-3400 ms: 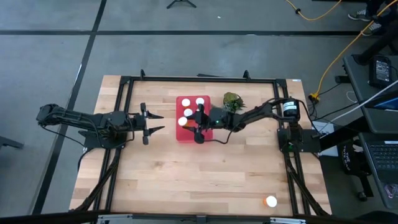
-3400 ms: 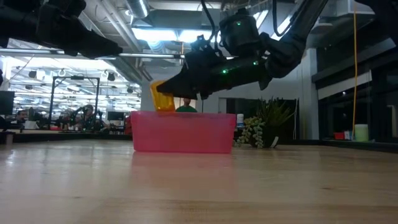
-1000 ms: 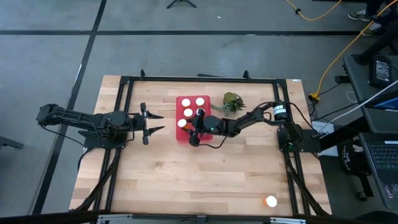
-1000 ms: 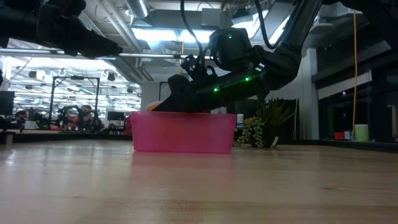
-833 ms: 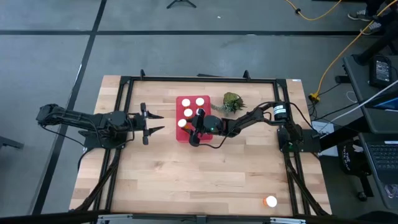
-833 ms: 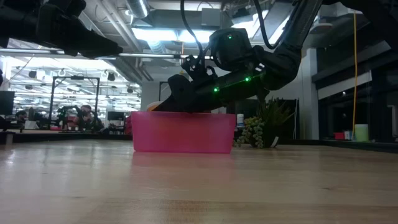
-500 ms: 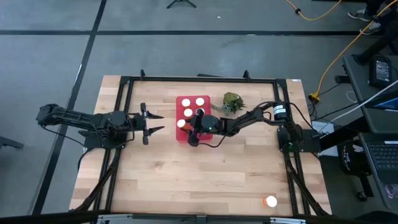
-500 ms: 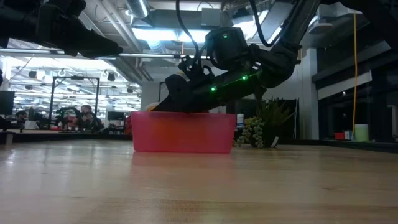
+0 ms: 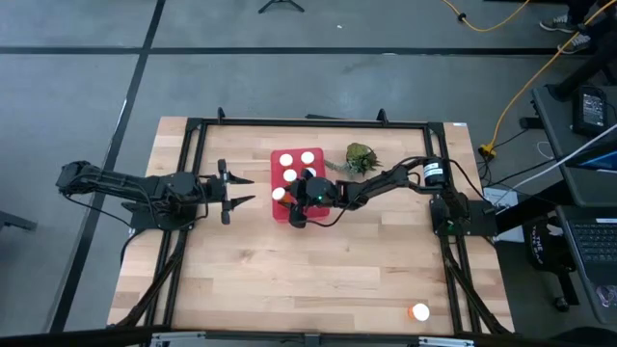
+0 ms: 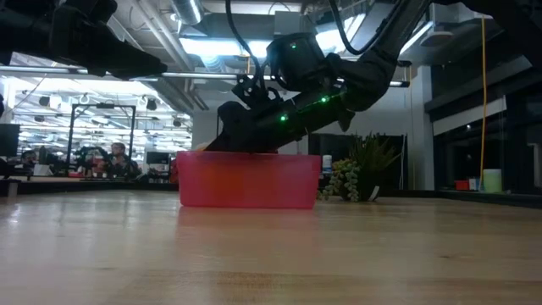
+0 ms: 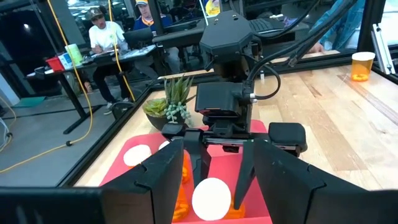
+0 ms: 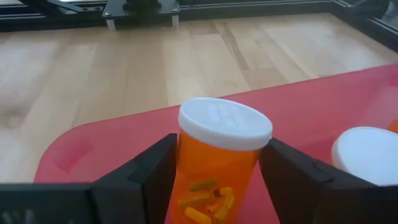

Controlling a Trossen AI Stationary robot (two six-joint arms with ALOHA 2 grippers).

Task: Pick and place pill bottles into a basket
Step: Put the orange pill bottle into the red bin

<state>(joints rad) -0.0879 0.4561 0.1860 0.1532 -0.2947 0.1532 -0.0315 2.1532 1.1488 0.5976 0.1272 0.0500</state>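
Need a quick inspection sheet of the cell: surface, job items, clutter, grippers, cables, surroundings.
Surface: wooden table, black frame rails.
Job's things: red basket holds upright pill bottles; caps show at; stray bottle at the table's near right corner.
Clutter: small green plant beside basket.
Grippers: right gripper in the basket, fingers flanking a bottle; left gripper open, left of basket.
Cables: yellow cable on floor.
Surroundings: people at desks.

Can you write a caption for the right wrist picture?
Right end effector lowers an orange pill bottle into the red basket.
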